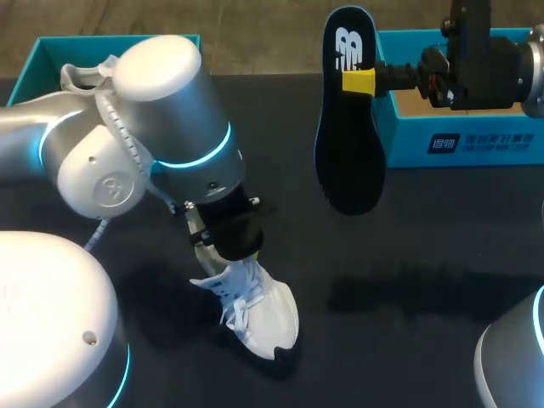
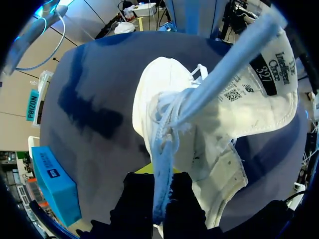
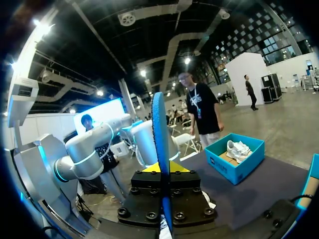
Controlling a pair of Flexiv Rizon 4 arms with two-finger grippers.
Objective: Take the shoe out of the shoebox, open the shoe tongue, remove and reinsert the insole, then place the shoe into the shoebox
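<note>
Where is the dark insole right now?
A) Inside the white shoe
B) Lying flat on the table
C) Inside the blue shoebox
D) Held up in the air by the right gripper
D: the right gripper pinches the insole on edge above the table, well apart from the shoe.
</note>
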